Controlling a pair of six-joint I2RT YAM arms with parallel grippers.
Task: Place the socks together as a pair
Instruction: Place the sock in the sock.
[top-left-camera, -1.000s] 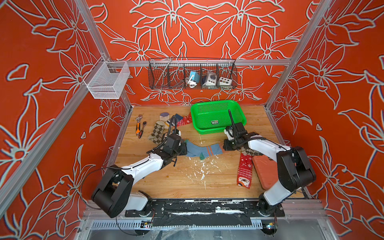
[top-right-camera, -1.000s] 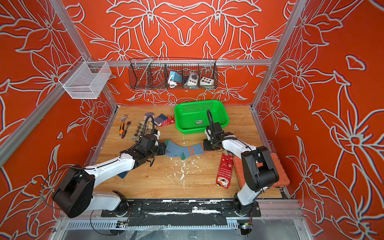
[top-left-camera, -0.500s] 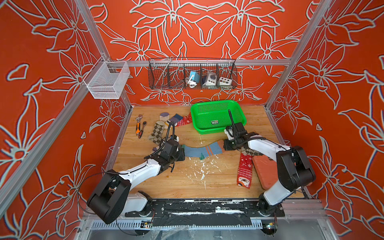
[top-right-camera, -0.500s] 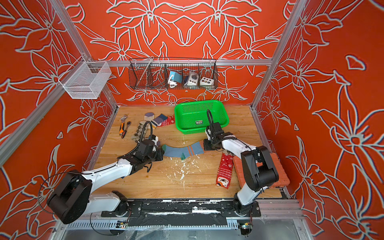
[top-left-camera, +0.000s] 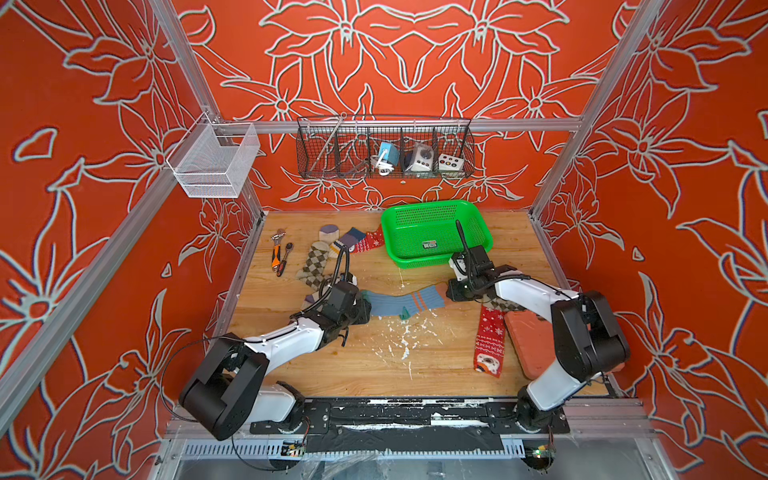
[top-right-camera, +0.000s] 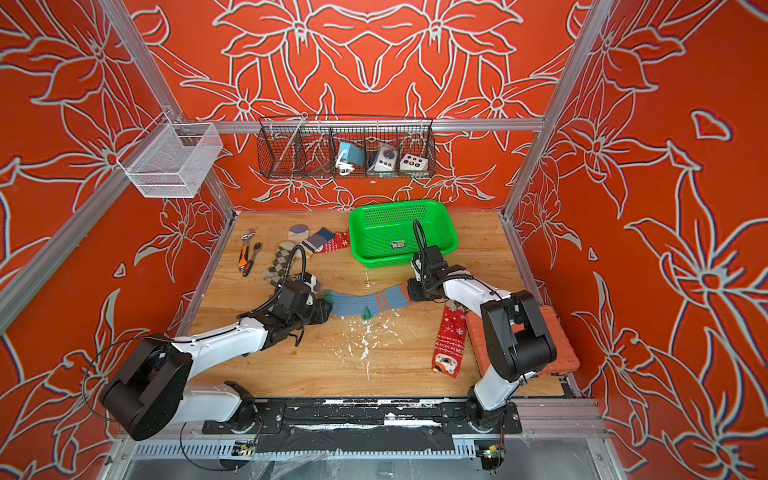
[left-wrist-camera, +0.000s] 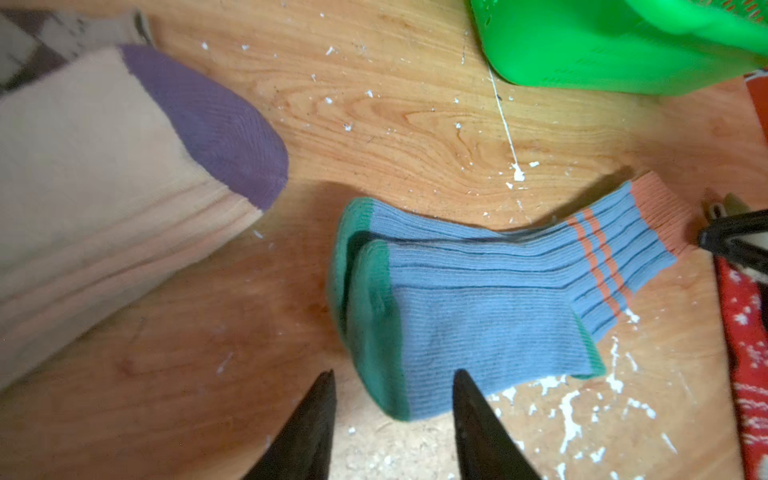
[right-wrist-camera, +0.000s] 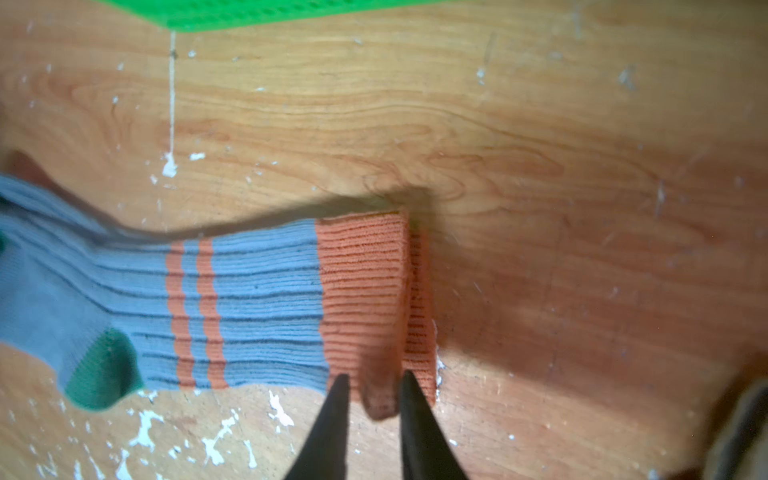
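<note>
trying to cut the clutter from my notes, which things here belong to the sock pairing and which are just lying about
Job: blue striped socks, red snowflake sock, argyle sock, cream purple-toed sock.
Lying about: green basket, hand tools, wire rack, white mesh basket, orange mat.

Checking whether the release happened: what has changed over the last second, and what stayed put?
The left gripper opened and let go of the blue socks at the toes, its arm drawing nearer the front edge. The right gripper parted a little around the orange cuff. Green basket and red snowflake sock unchanged.
</note>
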